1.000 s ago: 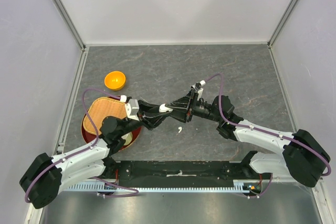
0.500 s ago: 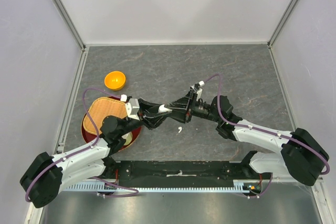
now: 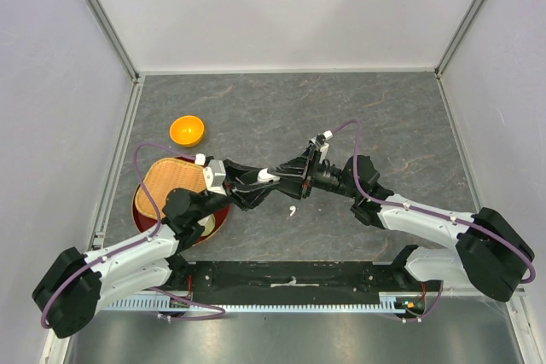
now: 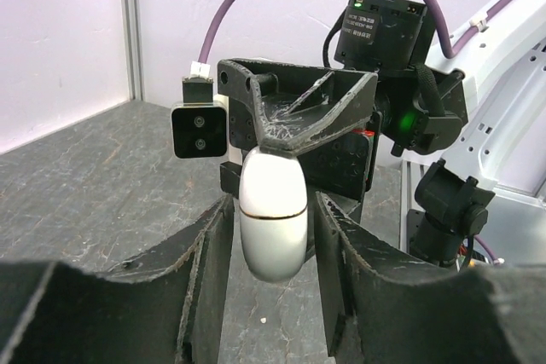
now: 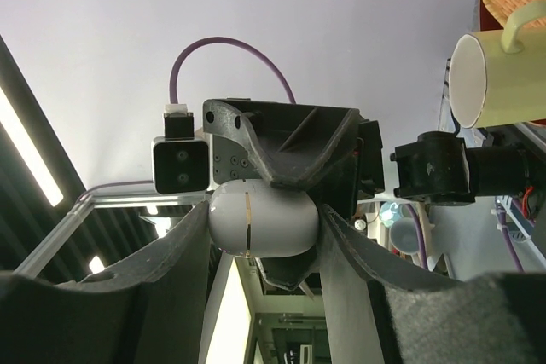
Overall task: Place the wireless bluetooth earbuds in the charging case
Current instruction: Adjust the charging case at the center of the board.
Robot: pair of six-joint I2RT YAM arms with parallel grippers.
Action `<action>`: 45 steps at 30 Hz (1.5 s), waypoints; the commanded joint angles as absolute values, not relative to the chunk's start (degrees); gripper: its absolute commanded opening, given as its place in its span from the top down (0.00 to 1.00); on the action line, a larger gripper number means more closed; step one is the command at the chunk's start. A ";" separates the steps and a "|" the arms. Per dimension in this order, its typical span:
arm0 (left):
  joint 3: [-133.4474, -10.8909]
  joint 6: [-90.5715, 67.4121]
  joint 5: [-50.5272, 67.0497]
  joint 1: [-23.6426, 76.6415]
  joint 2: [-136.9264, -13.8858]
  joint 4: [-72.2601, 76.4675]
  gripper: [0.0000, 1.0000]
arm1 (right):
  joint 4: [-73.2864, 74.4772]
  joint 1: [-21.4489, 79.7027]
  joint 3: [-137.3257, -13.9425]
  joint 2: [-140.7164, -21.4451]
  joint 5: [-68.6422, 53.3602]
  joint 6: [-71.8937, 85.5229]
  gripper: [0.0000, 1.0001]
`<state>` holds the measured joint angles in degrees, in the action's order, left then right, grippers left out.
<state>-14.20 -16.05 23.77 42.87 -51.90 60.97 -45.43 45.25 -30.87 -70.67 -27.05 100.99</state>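
Note:
A closed white charging case [image 3: 268, 176] with a thin seam hangs above the table's middle, where my two grippers meet. In the left wrist view the case [image 4: 272, 210] stands upright between the fingers of my left gripper [image 4: 273, 236], which is part open and not shut on its sides. In the right wrist view the case [image 5: 263, 219] lies crosswise in my right gripper [image 5: 264, 236], whose fingers press on both its ends. One tiny white earbud [image 3: 292, 210] lies on the grey table below the grippers. The other earbuds are hidden.
An orange bowl [image 3: 187, 130] sits at the left. A red plate [image 3: 139, 208] with a woven mat [image 3: 171, 181] lies under my left arm, and a pale yellow mug [image 5: 495, 78] is by it. White walls close in the table.
My right gripper still holds the case. The case and the earbud on the table have stayed in place.

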 commanded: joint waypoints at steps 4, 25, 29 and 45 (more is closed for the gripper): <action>-14.94 -16.87 22.15 43.07 -51.50 63.72 0.50 | -50.62 45.53 -30.50 -70.49 -26.28 103.10 0.97; -15.12 -16.79 21.01 43.07 -50.45 61.44 0.98 | -52.55 45.53 -29.10 -70.14 -25.75 103.36 0.81; -14.77 -16.61 20.30 43.07 -49.75 61.08 0.98 | -53.52 45.44 -28.83 -70.31 -25.75 103.36 0.73; -15.64 -17.22 21.27 43.07 -49.92 60.56 0.97 | -57.04 45.44 -28.65 -70.93 -25.75 103.62 0.83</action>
<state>-14.20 -16.75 22.76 43.27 -50.61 59.05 -50.15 45.52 -28.73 -71.02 -26.00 102.28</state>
